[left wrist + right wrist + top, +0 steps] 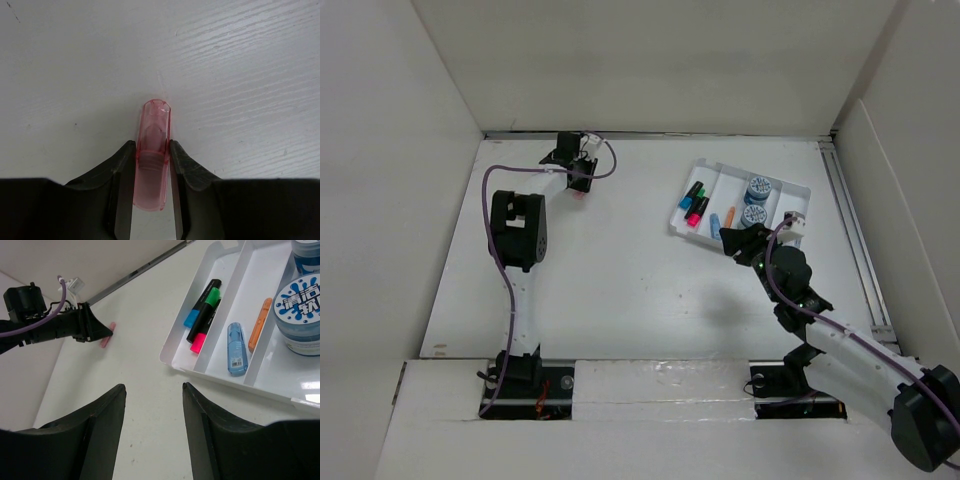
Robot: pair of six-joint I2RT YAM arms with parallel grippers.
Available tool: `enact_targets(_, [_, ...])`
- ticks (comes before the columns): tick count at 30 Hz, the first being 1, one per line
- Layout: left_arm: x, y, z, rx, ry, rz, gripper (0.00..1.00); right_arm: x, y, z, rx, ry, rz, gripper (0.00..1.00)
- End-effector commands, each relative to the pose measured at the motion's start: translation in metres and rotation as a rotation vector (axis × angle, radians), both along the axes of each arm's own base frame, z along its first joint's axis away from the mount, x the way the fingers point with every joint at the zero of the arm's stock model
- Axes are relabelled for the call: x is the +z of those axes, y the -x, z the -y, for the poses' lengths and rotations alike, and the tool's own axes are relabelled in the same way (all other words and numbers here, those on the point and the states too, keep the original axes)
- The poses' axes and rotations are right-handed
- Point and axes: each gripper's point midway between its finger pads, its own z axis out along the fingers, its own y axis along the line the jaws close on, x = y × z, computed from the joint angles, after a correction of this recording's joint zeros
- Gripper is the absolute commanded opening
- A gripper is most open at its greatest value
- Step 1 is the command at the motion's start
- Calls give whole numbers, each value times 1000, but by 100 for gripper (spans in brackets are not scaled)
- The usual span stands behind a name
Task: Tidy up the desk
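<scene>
The left claw (pixel 152 156) is found closed on a pink see-through cap (pixel 154 125) at the far left part of the desk (pixel 620 270). The right claw (pixel 152 405) is seen parted and empty above the desk, near the tray (pixel 722 183).

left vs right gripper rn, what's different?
Grip: the left gripper is closed on a pink cap; the right gripper is open with nothing between its fingers.
Place: the left gripper is at the far left of the desk; the right gripper is by the near corner of the tray.
Height: the left gripper is down at the desk surface; the right gripper looks higher.
Both have black fingers.
</scene>
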Motion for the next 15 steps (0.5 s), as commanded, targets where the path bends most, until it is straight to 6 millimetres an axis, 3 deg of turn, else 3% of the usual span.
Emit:
enact_targets(1, [23,7,5,9,-9,11,6,33,-5,-3,1,-33,82,55])
enact_targets(3, [45,0,15,18,24,45,3,33,-4,-6,19,-31,81,55])
enact_targets(5, [80,-7,45,-37,114,94,2,33,-4,-5,15,-29,80,55])
enact_targets(8, [138,-3,107,-147,315,161,1,32,-5,-6,13,-41,80,55])
enact_targets(9, [151,12,145,-240,416,142,2,33,-4,-8,25,-40,80,55])
enact_targets(10, [169,14,164,-293,455,182,3,33,-4,-8,28,-40,80,55])
enact_targets(12, [188,28,202,-366,551,193,6,32,-4,-6,19,-42,76,55])
enact_targets(13, [191,44,230,-405,591,172,6,32,-4,-6,16,-43,77,55])
enact_targets(15, [191,60,260,-455,637,161,8,33,-3,-6,20,-45,81,55])
